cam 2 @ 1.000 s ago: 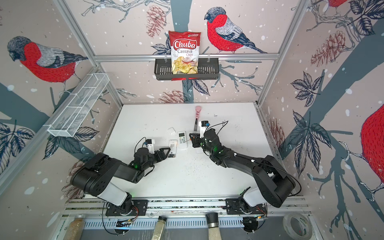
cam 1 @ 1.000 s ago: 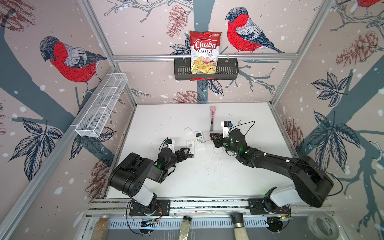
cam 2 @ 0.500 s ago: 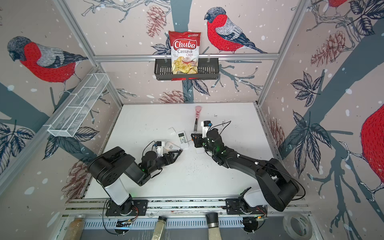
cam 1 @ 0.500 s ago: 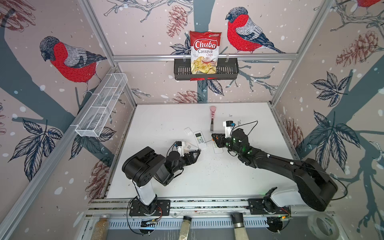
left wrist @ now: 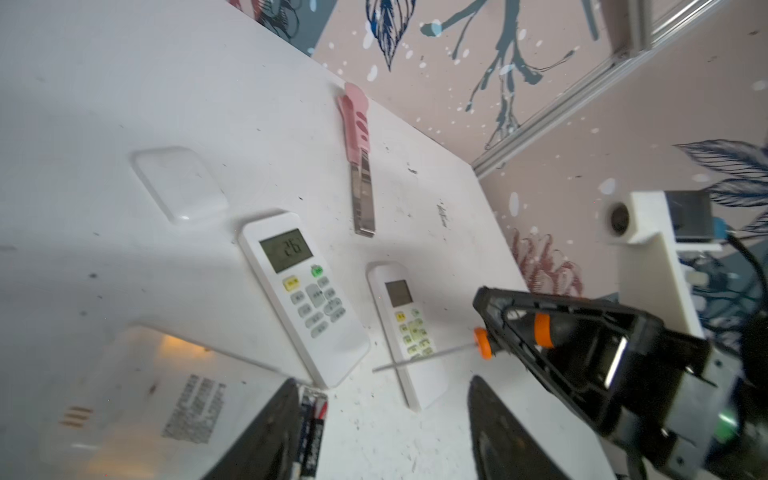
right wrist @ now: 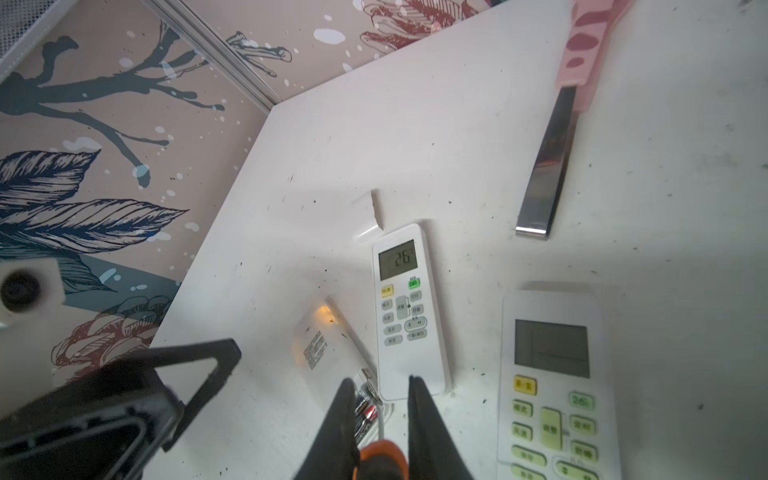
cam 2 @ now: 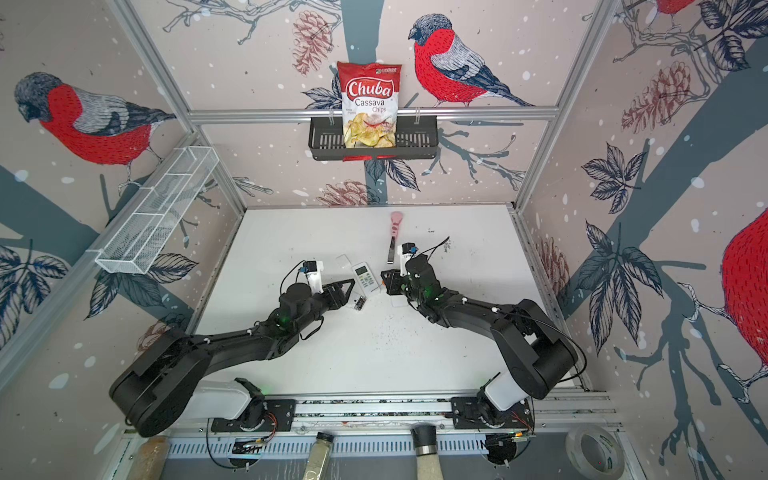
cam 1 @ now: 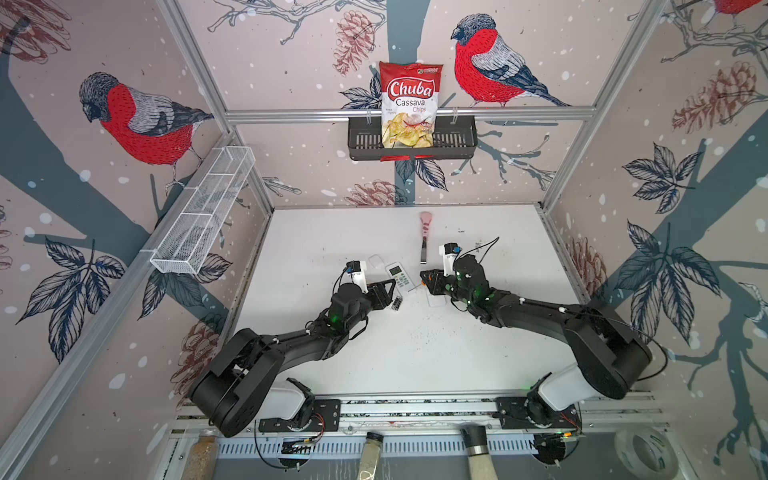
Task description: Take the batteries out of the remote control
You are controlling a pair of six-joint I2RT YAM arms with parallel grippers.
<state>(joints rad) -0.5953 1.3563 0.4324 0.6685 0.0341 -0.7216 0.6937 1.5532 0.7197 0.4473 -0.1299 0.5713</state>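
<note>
Batteries (left wrist: 313,419) half hidden beside my left gripper (left wrist: 382,384)
I can't tell if they sit in the face-down remote (left wrist: 145,395) or lie loose at its end; the frame edge cuts them off, with one finger (left wrist: 266,436) just beside them. The left jaws stand partly apart, holding nothing, while the right gripper (cam 1: 428,279) is clamped on the screwdriver (left wrist: 482,347). Since half a second ago my left arm has stretched out higher and the right has barely moved. Bare table (cam 1: 415,353) lies in front, with the scraper (cam 1: 424,222) close behind
</note>
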